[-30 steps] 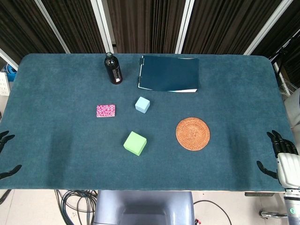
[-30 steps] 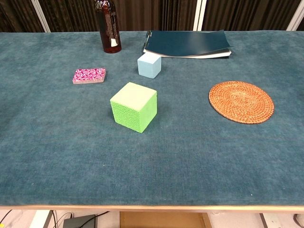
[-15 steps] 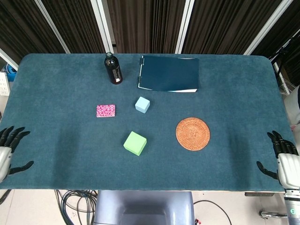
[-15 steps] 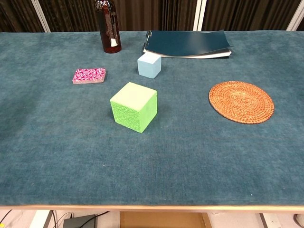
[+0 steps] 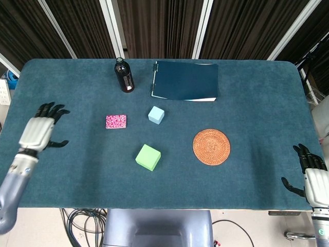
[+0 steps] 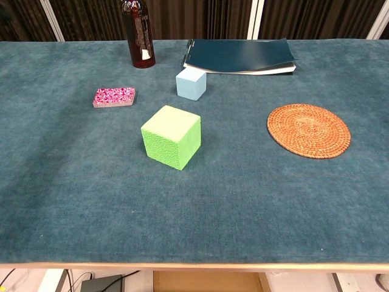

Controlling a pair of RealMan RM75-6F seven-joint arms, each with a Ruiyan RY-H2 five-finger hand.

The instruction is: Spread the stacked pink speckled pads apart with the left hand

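From my station I have the left hand (image 5: 37, 131) over the left part of the teal worktop (image 5: 77, 170), its fingers (image 5: 51, 109) spread wide and holding nothing, pointing toward the far side. It shows only in the head view; the chest camera does not catch it at all. The palm hovers well clear of the cloth.

The pink speckled pads (image 5: 115, 121) lie as one neat stack on the worktop, to the right of my left hand and well apart from it. In the chest view the stack (image 6: 113, 97) reads as a low block with its layered edges lined up (how many pads it holds is too fine for me to make out).

The right hand (image 5: 309, 172) sits at the near right corner of the worktop, half over the edge, fingers apart and holding nothing.

Around the stack: a dark brown bottle (image 5: 123, 75) stands upright toward the far edge, and just to its right lies a dark blue folder (image 5: 186, 81), flat, with white pages showing along its near edge. A pale blue cube (image 5: 156, 115) rests near the pads on their right, and a green cube (image 5: 148, 157) stands nearer to me, apart from both. A round woven coaster (image 5: 211, 146) lies flat to the right of the green cube.
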